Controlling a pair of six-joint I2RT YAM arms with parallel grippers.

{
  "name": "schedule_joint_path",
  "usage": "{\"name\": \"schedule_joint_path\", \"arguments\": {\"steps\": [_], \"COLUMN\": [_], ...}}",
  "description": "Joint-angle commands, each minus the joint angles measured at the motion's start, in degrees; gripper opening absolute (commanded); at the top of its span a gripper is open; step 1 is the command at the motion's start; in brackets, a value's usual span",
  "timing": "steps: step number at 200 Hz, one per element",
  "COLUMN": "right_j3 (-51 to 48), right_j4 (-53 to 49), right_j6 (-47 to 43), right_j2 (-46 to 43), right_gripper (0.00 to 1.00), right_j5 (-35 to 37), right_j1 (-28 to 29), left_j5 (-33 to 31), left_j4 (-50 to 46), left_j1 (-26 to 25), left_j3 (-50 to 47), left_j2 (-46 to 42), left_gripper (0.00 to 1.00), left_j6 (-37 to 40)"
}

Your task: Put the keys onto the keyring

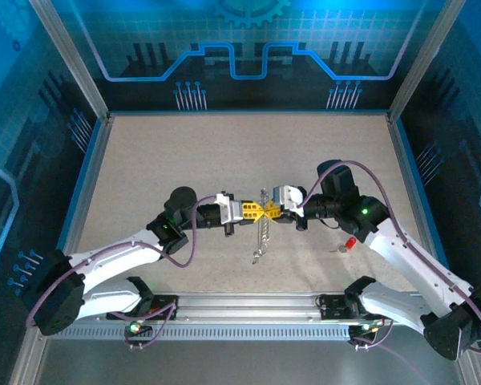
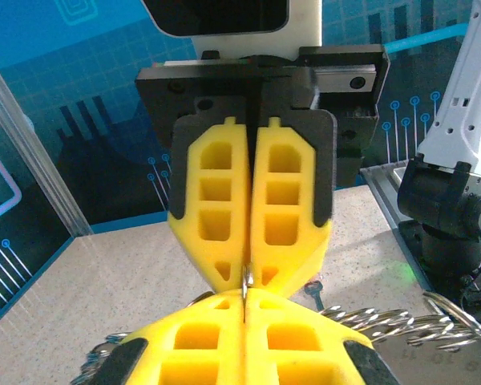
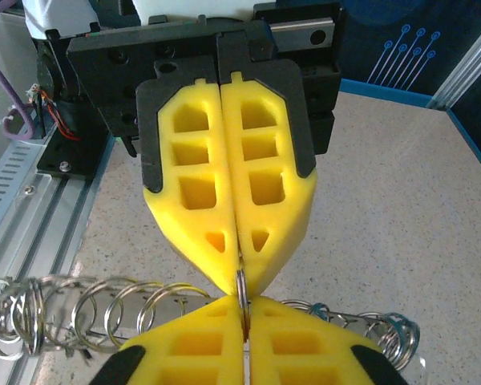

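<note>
At the centre of the top view, left gripper [image 1: 254, 211] and right gripper [image 1: 272, 212] meet tip to tip, both clamped on the keyring [image 1: 262, 234] hanging below, while a red-headed key [image 1: 349, 243] lies lower right.

No text, label, brand or number can be read anywhere; the blue wall [image 1: 144, 32] bears a gear drawing [image 1: 251, 11] and circuit lines [image 1: 248, 76].

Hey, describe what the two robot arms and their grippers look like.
The left arm and right arm have white shells, black joints and a looping purple-grey cable. The left gripper and right gripper have black mounts and yellow fingers with rectangular cutouts.
</note>
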Motion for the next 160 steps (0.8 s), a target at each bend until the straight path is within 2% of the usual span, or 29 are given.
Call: {"name": "schedule_joint_path", "arguments": {"steps": [1, 14, 25, 41, 92, 160], "right_j3": [-0.94, -1.47, -2.38, -4.68, -9.26, -9.46], "right_j4": [4.04, 4.86, 6.2, 9.02, 16.92, 17.46], "right_j6": [1.45, 1.51, 1.66, 2.3, 6.63, 7.25], "right_j2": [-1.04, -1.6, -2.61, -4.67, -8.87, -8.44], "right_gripper": [0.0, 0.0, 0.0, 0.0, 0.0, 0.0], "right_j5": [-3.32, -3.32, -3.11, -3.08, -3.56, -4.26], "right_j1": [-0.35, -0.35, -0.35, -0.48, -1.56, -1.5], "left_j5": [2.67, 1.69, 0.23, -1.2, 0.39, 1.33], "left_j4": [3.81, 3.72, 3.32, 0.88, -7.61, -8.05], "left_j1": [-0.52, -0.47, -0.51, -0.45, -0.44, -0.51], "left_j3": [-0.08, -0.25, -0.54, -0.77, -0.1, 1.57], "left_j2": [0.34, 0.19, -0.24, -1.58, -4.33, -3.73], "left_gripper": [0.0, 0.0, 0.21, 0.3, 0.28, 0.29], "left_j6": [-0.99, -1.41, -1.53, -0.63, 2.54, 2.79]}}
